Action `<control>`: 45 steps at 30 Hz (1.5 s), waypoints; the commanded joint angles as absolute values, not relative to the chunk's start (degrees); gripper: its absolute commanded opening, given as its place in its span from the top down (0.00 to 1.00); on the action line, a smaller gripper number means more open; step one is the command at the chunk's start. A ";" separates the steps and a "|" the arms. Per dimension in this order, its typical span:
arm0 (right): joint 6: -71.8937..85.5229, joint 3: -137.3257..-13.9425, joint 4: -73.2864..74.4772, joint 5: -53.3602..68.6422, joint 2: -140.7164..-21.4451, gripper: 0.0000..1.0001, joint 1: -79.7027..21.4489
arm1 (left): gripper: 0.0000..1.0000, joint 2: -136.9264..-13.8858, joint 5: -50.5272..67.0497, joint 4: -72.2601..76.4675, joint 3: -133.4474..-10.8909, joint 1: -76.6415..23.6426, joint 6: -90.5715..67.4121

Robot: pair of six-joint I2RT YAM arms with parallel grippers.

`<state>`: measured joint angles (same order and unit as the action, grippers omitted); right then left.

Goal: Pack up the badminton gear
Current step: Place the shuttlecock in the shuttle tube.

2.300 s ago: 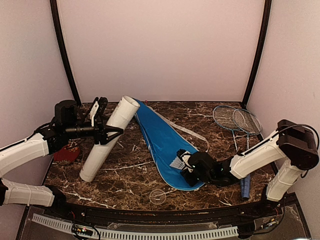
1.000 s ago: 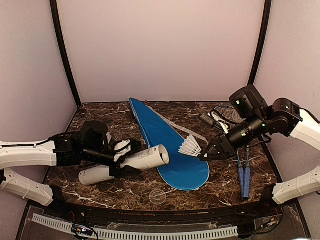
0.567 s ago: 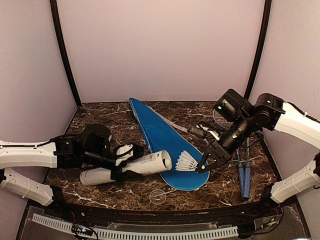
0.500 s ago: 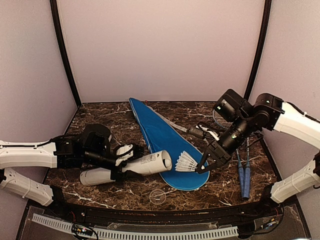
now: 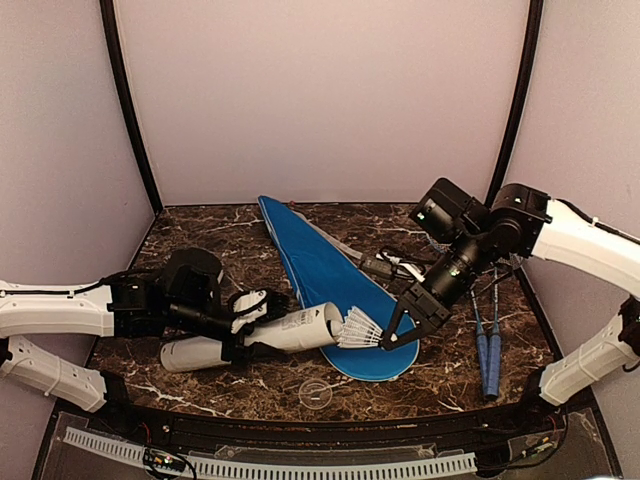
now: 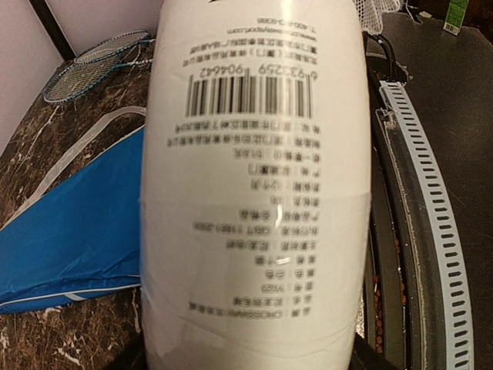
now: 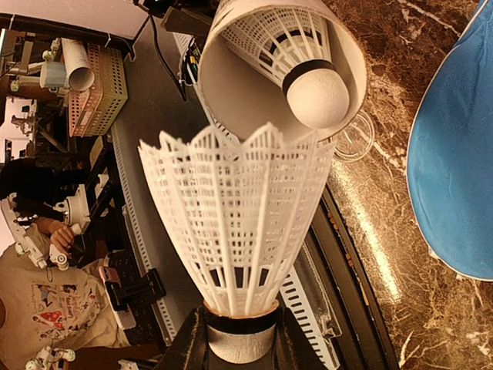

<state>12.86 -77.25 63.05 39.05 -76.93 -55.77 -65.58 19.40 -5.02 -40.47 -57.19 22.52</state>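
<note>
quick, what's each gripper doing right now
left gripper: closed on the white tube
right gripper: closed on a shuttlecock, held by its cork end at the tube's open mouth

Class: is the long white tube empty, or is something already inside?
Not empty. The right wrist view looks into the open tube: one shuttlecock sits inside.

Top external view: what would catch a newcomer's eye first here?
At centre, the right gripper holds a white net-skirted shuttlecock, skirt first, at the open mouth of a long white tube gripped by the left gripper. Under and behind them lies a big blue racket-shaped cover.
</note>
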 commanded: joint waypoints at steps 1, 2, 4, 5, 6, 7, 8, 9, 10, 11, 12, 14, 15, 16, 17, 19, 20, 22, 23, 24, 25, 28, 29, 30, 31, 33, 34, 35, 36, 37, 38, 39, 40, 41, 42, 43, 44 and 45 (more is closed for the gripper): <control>11.14 -78.66 62.13 40.25 -77.75 0.78 -56.29 | 0.37 -64.20 19.76 -4.03 -41.04 -57.57 23.29; 10.97 -78.66 62.14 40.33 -77.84 0.78 -56.32 | 0.37 -64.28 19.81 -3.97 -41.04 -57.65 23.29; 10.60 -78.66 62.06 40.61 -78.16 0.78 -56.34 | 0.37 -64.29 19.86 -3.83 -41.04 -57.66 23.37; 10.47 -78.71 62.05 40.67 -78.34 0.78 -56.34 | 0.36 -64.30 19.94 -3.87 -41.04 -57.73 23.33; 10.21 -78.74 62.05 40.73 -78.50 0.78 -56.34 | 0.37 -64.33 19.95 -3.86 -40.98 -57.74 23.40; 10.08 -78.75 61.97 40.80 -78.69 0.78 -56.34 | 0.37 -64.34 19.97 -3.82 -40.92 -57.74 23.38; 9.84 -78.75 61.95 40.86 -78.88 0.79 -56.34 | 0.37 -64.26 20.03 -3.81 -40.95 -57.81 23.42; 9.68 -78.75 61.96 40.99 -79.06 0.79 -56.34 | 0.36 -64.21 20.04 -3.78 -40.96 -57.83 23.43; 9.41 -78.82 62.00 41.13 -79.28 0.79 -56.34 | 0.37 -64.17 20.10 -3.66 -40.88 -57.83 23.39; 9.22 -78.84 62.09 41.24 -79.46 0.79 -56.34 | 0.37 -64.08 20.12 -3.59 -40.80 -57.91 23.42; 9.01 -78.90 62.26 41.29 -79.66 0.79 -56.34 | 0.37 -64.00 20.17 -3.52 -40.74 -58.00 23.38; 8.89 -79.05 62.16 42.03 -79.69 0.80 -56.34 | 0.37 -63.83 20.21 -3.43 -40.57 -58.08 23.49; 8.94 -79.16 61.89 42.46 -79.57 0.80 -56.26 | 0.37 -63.75 20.21 -3.43 -40.52 -58.16 23.48; 8.96 -79.19 61.55 42.79 -79.45 0.80 -56.19 | 0.37 -63.72 20.21 -3.36 -40.44 -58.26 23.47; 8.85 -79.11 61.53 42.97 -79.30 0.81 -56.06 | 0.37 -63.60 20.21 -3.34 -40.43 -58.35 23.51; 8.41 -78.54 61.47 44.11 -79.14 0.81 -55.56 | 0.37 -63.35 20.22 -3.17 -40.28 -58.51 23.58; 8.24 -78.11 61.35 44.72 -79.00 0.82 -55.19 | 0.37 -63.17 20.21 -3.10 -40.21 -58.60 23.58; 7.94 -77.10 60.94 46.21 -78.66 0.84 -54.39 | 0.37 -62.88 20.11 -2.91 -40.09 -58.70 23.61; 7.73 -76.73 60.80 46.92 -78.46 0.84 -53.92 | 0.37 -62.70 20.06 -2.90 -40.00 -58.83 23.63; 7.46 -76.53 60.68 47.57 -78.34 0.85 -53.48 | 0.37 -62.54 20.04 -2.78 -39.93 -58.88 23.64; 7.33 -76.36 60.73 48.32 -78.27 0.85 -53.05 | 0.37 -62.35 20.00 -2.67 -39.86 -58.96 23.56; 7.21 -75.83 60.70 48.93 -78.06 0.85 -52.20 | 0.37 -62.10 19.91 -2.63 -39.81 -59.14 23.68; 7.21 -75.54 60.73 49.09 -77.94 0.85 -51.90 | 0.37 -61.98 19.87 -2.57 -39.75 -59.23 23.60; 7.25 -75.32 60.64 49.36 -77.76 0.85 -51.67 | 0.37 -61.92 19.87 -2.49 -39.73 -59.24 23.60; 7.43 -75.18 60.33 49.82 -77.49 0.85 -51.18 | 0.37 -61.92 19.82 -2.42 -39.65 -59.32 23.62; 7.87 -75.19 59.81 51.21 -76.99 0.85 -50.31 | 0.37 -61.99 19.79 -2.37 -39.64 -59.40 23.72; 7.97 -75.39 59.82 51.72 -76.84 0.85 -49.94 | 0.37 -62.05 19.66 -2.37 -39.64 -59.40 23.67; 8.14 -75.55 59.85 52.01 -76.63 0.85 -49.72 | 0.37 -62.07 19.60 -2.45 -39.64 -59.41 23.66; 8.30 -75.66 59.84 52.14 -76.34 0.85 -49.48 | 0.37 -62.12 19.47 -2.46 -39.66 -59.48 23.69; 8.39 -75.66 59.93 52.20 -76.15 0.85 -49.22 | 0.37 -62.18 19.34 -2.42 -39.65 -59.50 23.73; 8.51 -75.60 60.02 52.28 -75.90 0.85 -49.08 | 0.37 -62.14 19.23 -2.46 -39.64 -59.48 23.73; 8.59 -75.40 60.03 52.25 -75.66 0.85 -48.98 | 0.37 -62.06 19.10 -2.44 -39.64 -59.50 23.80; 8.61 -75.20 60.11 52.21 -75.49 0.85 -48.97 | 0.37 -62.03 19.03 -2.41 -39.64 -59.50 23.83; 8.66 -74.97 60.04 52.31 -75.46 0.85 -48.96 | 0.37 -61.89 19.00 -2.39 -39.64 -59.50 23.80; 8.62 -74.71 59.96 52.34 -75.42 0.85 -48.96 | 0.37 -61.90 19.06 -2.38 -39.64 -59.50 23.74; 8.57 -74.51 59.90 52.65 -75.51 0.85 -48.98 | 0.37 -61.94 19.12 -2.35 -39.64 -59.50 23.75; 8.47 -74.33 59.75 52.90 -75.64 0.84 -49.01 | 0.37 -61.93 19.15 -2.36 -39.64 -59.50 23.67; 8.35 -74.23 59.76 53.10 -75.82 0.84 -48.96 | 0.37 -61.90 19.26 -2.37 -39.64 -59.50 23.68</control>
<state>8.47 -75.35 61.43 51.13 -76.34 -49.28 -63.66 19.00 -4.38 -40.01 -59.16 22.94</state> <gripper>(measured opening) 0.246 0.637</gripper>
